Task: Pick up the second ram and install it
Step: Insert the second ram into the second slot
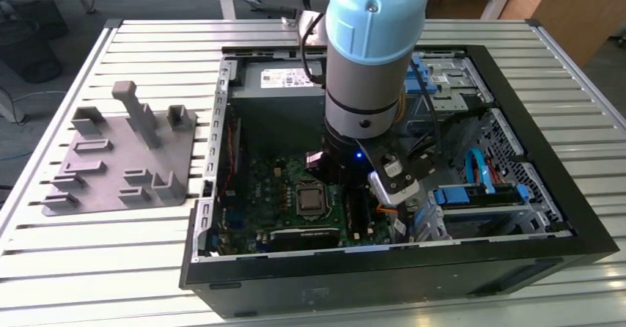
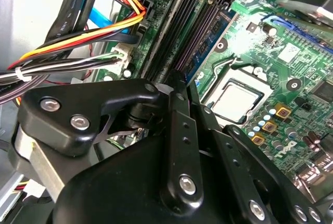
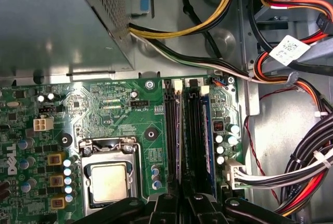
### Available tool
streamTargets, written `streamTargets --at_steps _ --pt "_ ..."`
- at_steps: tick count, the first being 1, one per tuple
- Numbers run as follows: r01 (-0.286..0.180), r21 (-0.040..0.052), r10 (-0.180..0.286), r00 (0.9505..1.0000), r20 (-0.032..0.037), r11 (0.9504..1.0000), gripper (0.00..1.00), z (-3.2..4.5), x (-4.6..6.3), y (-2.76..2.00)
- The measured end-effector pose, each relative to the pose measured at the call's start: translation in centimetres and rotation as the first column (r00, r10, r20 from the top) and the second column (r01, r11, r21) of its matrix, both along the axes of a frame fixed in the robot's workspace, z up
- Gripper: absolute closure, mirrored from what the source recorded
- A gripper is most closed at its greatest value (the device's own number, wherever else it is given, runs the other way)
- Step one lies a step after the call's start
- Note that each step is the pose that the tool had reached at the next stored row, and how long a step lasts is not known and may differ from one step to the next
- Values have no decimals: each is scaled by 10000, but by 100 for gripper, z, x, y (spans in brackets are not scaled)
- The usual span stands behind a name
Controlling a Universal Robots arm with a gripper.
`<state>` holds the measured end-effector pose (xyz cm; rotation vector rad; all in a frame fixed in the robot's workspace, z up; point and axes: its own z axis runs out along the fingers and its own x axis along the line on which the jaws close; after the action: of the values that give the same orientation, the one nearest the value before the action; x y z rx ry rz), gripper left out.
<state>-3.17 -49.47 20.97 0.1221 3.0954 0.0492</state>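
Observation:
A dark blue ram (image 3: 208, 140) stands on edge in the black memory slot nearest the white connector. It also shows in the second wrist view as a blue strip (image 2: 210, 47). My gripper (image 2: 183, 81) hangs low inside the open computer case (image 1: 391, 268), over the near end of the slots. Its black fingers (image 2: 179, 130) are drawn together. Whether they touch or pinch the ram is hidden by the fingers themselves. The gripper (image 3: 182, 199) lines up with the slots beside the blue stick. In the exterior view the gripper (image 1: 383, 208) sits right of the processor socket (image 1: 311, 199).
The grey fixture plate (image 1: 108, 158) with upright posts lies on the slatted table at the exterior view's left. Cable bundles (image 2: 78, 36) crowd one side of the slots, and the processor socket (image 3: 109, 182) lies on the other. The metal power supply box (image 3: 52, 26) sits beyond the board.

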Motion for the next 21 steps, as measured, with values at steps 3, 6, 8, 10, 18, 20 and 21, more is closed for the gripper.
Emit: streamTargets --at_steps 3,6,8,10,18,20,21 --pt "0 -3 0 10000 0 10000 86 0 0 0" --pt "0 -4 0 10000 0 10000 86 0 0 0" --pt "0 -3 0 10000 0 10000 86 2 0 0" --pt "0 -4 0 10000 0 10000 86 14 0 0" --pt "-36 -3 36 10000 1 10000 86 39 0 0" --pt "-107 -4 107 9999 1 9999 86 40 0 0" --pt "-135 -4 135 9999 0 9999 86 40 0 0"
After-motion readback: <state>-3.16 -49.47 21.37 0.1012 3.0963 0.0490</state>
